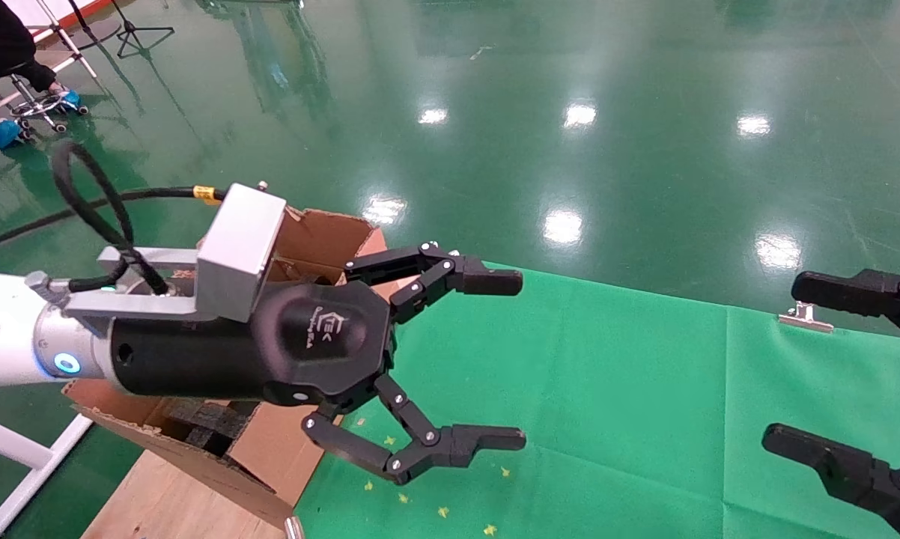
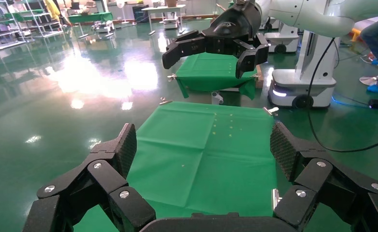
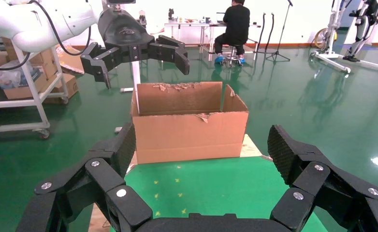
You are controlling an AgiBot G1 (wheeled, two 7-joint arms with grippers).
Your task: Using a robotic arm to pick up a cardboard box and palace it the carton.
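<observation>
The carton [image 1: 323,232] stands at the table's left end with torn flaps up and black foam pieces [image 1: 210,427] inside; it also shows in the right wrist view [image 3: 187,130]. The robotic arm [image 1: 1,329] reaches in from the left. Its left gripper [image 1: 522,361] is open and empty, held in the air beside the carton and over the green cloth [image 1: 607,389]; it also shows in its own view [image 2: 204,145]. My right gripper [image 1: 779,363] is open and empty at the table's right end, also in its own view [image 3: 201,150]. The small cardboard box is not in view.
A metal clip [image 1: 806,318] holds the cloth at the far right edge. The floor is shiny green all round. A seated person [image 3: 235,24] and tripods are beyond the carton. A trolley with boxes [image 3: 18,82] and another robot's base [image 2: 303,82] stand off the table.
</observation>
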